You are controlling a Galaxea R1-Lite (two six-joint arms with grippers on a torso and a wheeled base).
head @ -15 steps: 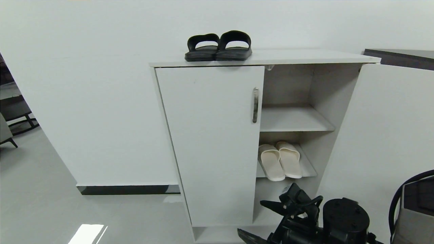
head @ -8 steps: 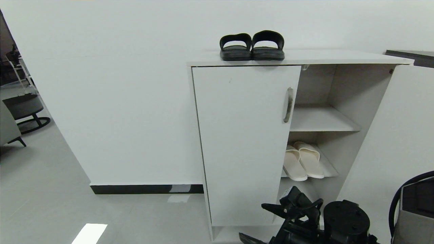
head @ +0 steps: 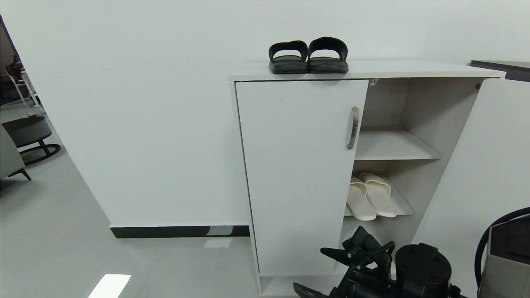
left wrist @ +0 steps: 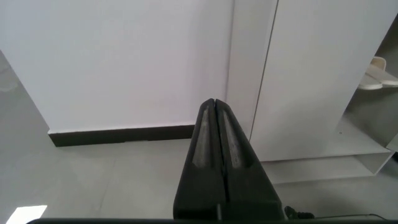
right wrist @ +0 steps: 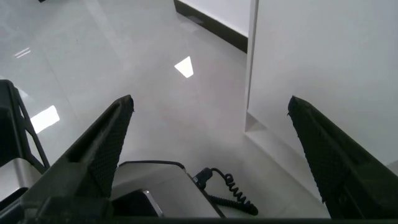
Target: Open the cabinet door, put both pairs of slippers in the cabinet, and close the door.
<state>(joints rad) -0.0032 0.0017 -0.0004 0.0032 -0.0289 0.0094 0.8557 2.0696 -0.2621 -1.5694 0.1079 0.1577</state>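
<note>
A glossy grey floor runs up to a white wall with a black skirting strip along its foot. At the far left stand a dark round table and part of a chair. The left gripper is clenched, its fingers pressed together on nothing. It is held low, facing the place where the wall meets the side of the white cabinet, which stands against that wall.

A pair of black slippers sits side by side on the cabinet's top, above the left door. That door is shut, with a metal handle at its inner edge. The right door is swung wide open. Inside, under an upper shelf, a pair of white slippers lies side by side on the next shelf down. The right gripper is low over the floor near the cabinet's foot, its fingers spread wide and holding nothing. A dark tabletop shows behind the cabinet at the far right.
</note>
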